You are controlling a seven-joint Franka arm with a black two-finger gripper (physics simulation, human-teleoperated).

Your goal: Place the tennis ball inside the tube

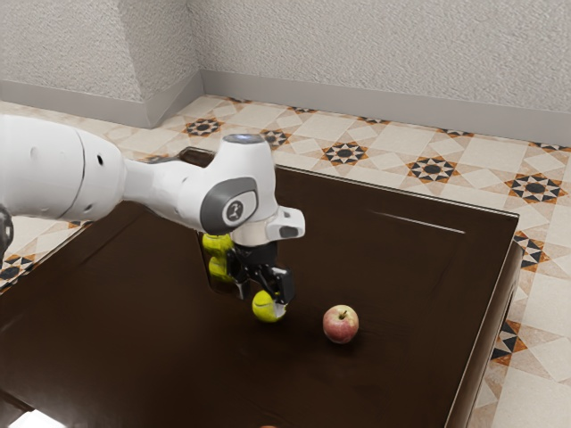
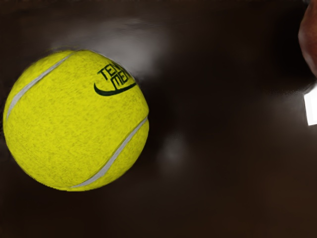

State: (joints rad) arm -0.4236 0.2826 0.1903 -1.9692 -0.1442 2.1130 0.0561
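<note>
Blk 2-finger gripper point(image 1: 261, 296) released | round yellow felt ball point(image 1: 265, 307) well inside glossy brn worktop point(image 1: 401, 267) edges | ctr, lower, squeeze evenly

yellow tennis ball point(image 2: 77, 121) with grey seams and dark lettering, dark glossy tabletop point(image 2: 213, 188), partial reddish apple point(image 2: 309, 37)

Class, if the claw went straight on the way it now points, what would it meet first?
Probably the tennis ball nearest the apple: the claw points down toward it. Depth is unclear; it might instead reach the table.
</note>
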